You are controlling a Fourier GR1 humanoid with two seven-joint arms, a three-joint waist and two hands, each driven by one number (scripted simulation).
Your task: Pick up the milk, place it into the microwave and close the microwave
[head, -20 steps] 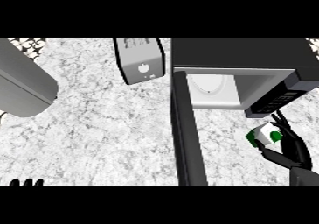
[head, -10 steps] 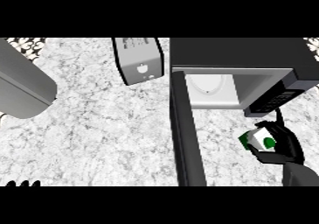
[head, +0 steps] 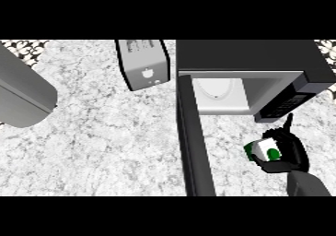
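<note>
The robot's right black hand [head: 287, 148] shows at about four o'clock in the head view, its fingers and thumb curled round the small white and green milk carton [head: 263, 150], which sits in the hand's grasp above the white speckled stone counter [head: 109, 138] and outside the oven; one finger sticks up straight toward twelve o'clock, its tip close to the control panel. The grey forearm runs down from the hand to the lower edge at five o'clock. Just above the hand, at eleven o'clock from it, stands the black box-shaped microwave [head: 252, 55], its pale grey cavity open to view, and inside that cavity rests a white round turntable plate [head: 217, 90]; nothing else can be made out in it. The dark control panel [head: 286, 103] with its rows of small buttons lies on the cavity's right side, angled toward the hand. The long black microwave door [head: 194, 147] hangs swung wide open, reaching from the cavity's left edge down toward six o'clock, just to the left of the carton. Farther out, at eleven o'clock, a grey metal toaster [head: 144, 64] stands on the counter beside the microwave. At nine o'clock a large grey rounded body [head: 20, 94] crosses the left edge. The left hand does not show.
</note>
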